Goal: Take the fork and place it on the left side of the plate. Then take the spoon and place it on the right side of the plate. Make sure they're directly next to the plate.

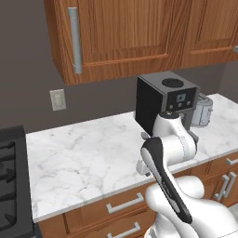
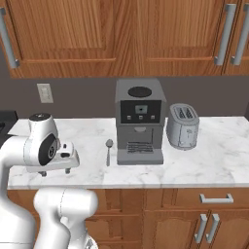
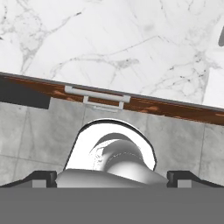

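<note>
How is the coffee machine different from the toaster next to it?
The coffee machine is tall, boxy and dark grey, with a black front panel and buttons; the toaster is shorter, rounded and shiny silver. The coffee machine has a round lid on top; the toaster has two slots. Both stand upright on the marble counter.

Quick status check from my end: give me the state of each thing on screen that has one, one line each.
gripper: open, holding nothing, above the counter's front edge.
spoon: lying flat on the counter, left of the coffee machine, untouched.
coffee machine: upright against the wall, nothing under its spout.
toaster: upright, slots look empty.
upper cabinet doors: closed.
drawer: closed.
</note>
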